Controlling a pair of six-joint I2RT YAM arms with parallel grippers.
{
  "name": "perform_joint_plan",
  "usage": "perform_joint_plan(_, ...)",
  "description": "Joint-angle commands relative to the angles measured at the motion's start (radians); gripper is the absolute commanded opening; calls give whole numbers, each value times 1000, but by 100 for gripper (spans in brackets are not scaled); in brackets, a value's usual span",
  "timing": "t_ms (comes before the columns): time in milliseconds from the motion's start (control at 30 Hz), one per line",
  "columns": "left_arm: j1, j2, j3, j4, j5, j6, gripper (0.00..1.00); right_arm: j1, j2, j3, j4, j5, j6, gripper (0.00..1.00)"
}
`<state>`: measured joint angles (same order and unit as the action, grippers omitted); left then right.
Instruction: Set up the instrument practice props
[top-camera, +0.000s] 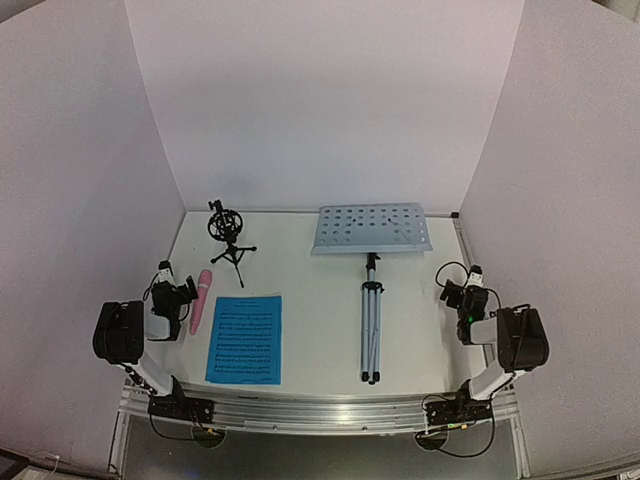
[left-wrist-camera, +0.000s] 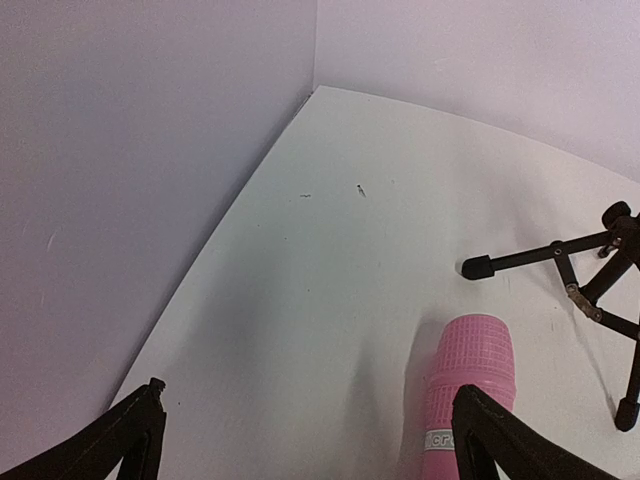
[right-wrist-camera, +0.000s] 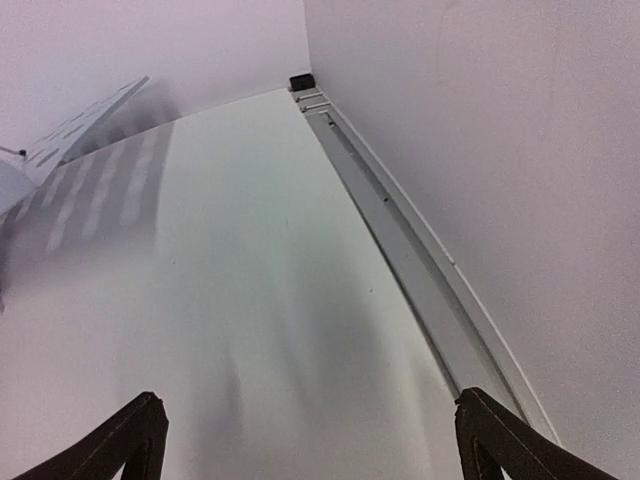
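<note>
Jaws on both of my grippers stand spread wide, and neither has hold of anything. My left gripper (top-camera: 180, 292) (left-wrist-camera: 312, 392) hovers low over the white table (top-camera: 310, 300) (left-wrist-camera: 330, 250) at its near left side. Just to its right lies the pink stick microphone (top-camera: 200, 300) (left-wrist-camera: 470, 360), flat on the surface with its ribbed head pointing far; in the left wrist view that head sits close beside my right-hand finger (left-wrist-camera: 500, 440), though I cannot tell whether they touch. Farther back on the left, the small black tripod mic holder (top-camera: 228, 235) (left-wrist-camera: 476, 267) stands upright on its spread legs, apart from the microphone. To the right of the microphone, at the near left of centre, a blue sheet-music page (top-camera: 246, 338) lies flat, printed side up; I cannot tell whether a second page lies under it. Right of centre the pale-blue perforated music stand (top-camera: 372, 228) (right-wrist-camera: 85, 122) lies on the table, its tray at the far end tilted up off the surface and its folded silver tripod pointing toward the near edge. My right gripper (top-camera: 462, 295) (right-wrist-camera: 305, 400) hangs over bare table at the right side, well apart from the stand.
</note>
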<state>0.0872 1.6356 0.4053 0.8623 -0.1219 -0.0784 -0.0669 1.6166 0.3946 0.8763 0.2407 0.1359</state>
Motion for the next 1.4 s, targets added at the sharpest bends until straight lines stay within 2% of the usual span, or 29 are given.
perform_joint_plan(0, 6, -11, 23, 18, 13, -3, 100, 1, -168, 84, -222, 115, 50, 98)
perform_joint_plan(133, 6, -16, 16, 26, 6, 1, 100, 1, -228, 258, -582, 12, 145, 95)
perform_joint_plan(233, 5, -98, -20, 31, 24, 15, 100, 1, -210, 412, -855, -78, 249, 91)
perform_joint_plan(367, -7, -312, -35, -96, 19, 22, 100, 31, -209, 526, -996, -210, 341, 87)
perform_joint_plan(433, -27, -422, -31, -167, 70, 96, 100, 111, -206, 588, -1060, -183, 335, 87)
perform_joint_plan(500, -57, -530, -19, -301, 195, 185, 100, 216, -186, 664, -1123, -115, 302, 87)
perform_joint_plan(600, -107, -670, -53, -395, 359, 249, 100, 346, -148, 751, -1195, -3, 273, 87)
perform_joint_plan(667, -162, -737, -61, -508, 476, 301, 100, 414, -111, 793, -1226, 62, 291, 85)
perform_joint_plan(733, -236, -769, -59, -577, 519, 324, 100, 475, -49, 850, -1254, 89, 335, 81)
perform_joint_plan(800, -303, -756, -48, -611, 567, 360, 100, 530, 17, 907, -1276, 102, 347, 78)
perform_joint_plan(900, -343, -666, -5, -592, 632, 377, 100, 604, 145, 1028, -1290, 117, 372, 74)
perform_joint_plan(1100, -361, -427, 127, -474, 742, 329, 100, 613, 386, 1226, -1332, 112, 420, 65)
perform_joint_plan(1200, -390, -328, 176, -386, 829, 311, 99, 614, 455, 1270, -1336, 134, 423, 60)
perform_joint_plan(1367, -453, -191, 222, -271, 829, 278, 99, 614, 532, 1293, -1340, 136, 431, 53)
